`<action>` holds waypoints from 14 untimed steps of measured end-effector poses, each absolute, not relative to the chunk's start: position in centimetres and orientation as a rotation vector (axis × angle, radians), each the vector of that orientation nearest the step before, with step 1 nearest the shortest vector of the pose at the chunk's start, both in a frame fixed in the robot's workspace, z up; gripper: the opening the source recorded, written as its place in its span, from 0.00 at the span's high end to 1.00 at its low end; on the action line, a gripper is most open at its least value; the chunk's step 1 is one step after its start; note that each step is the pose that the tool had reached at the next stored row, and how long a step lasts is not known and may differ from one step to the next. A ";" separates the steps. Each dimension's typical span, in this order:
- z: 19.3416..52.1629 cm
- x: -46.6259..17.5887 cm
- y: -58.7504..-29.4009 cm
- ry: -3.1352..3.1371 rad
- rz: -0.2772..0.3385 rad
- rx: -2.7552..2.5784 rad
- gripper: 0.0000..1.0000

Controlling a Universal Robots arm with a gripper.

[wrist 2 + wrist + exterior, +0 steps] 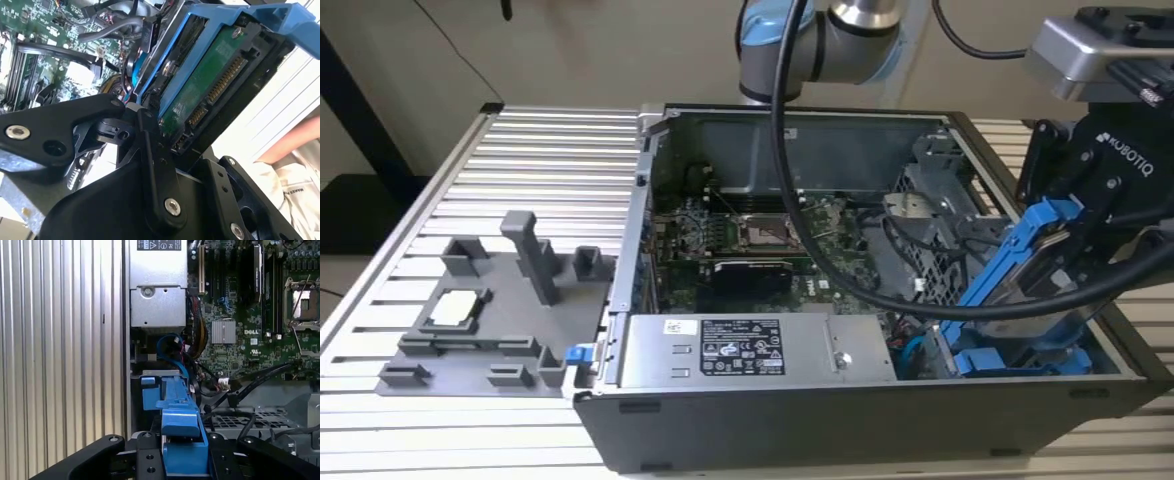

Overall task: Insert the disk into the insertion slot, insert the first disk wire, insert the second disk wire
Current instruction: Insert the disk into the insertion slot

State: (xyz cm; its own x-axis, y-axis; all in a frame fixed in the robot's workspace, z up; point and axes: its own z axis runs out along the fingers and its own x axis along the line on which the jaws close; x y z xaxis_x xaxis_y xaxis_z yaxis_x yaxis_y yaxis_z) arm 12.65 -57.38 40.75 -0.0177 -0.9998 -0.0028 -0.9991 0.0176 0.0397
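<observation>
Gripper (185, 460) pinching the disk (1023, 262), tilted above the drive bay (1014, 358) in the open computer case (854, 425) (exterior view's right); align the disk squarely with that bay, lowering slowly clear of the cables (260, 380).

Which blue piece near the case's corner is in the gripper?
The disk, tilted steeply; the other blue piece lies low inside the case.
</observation>
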 end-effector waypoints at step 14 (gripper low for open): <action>38.3 12.7 -57.4 -2.222 -0.047 2.184 0.67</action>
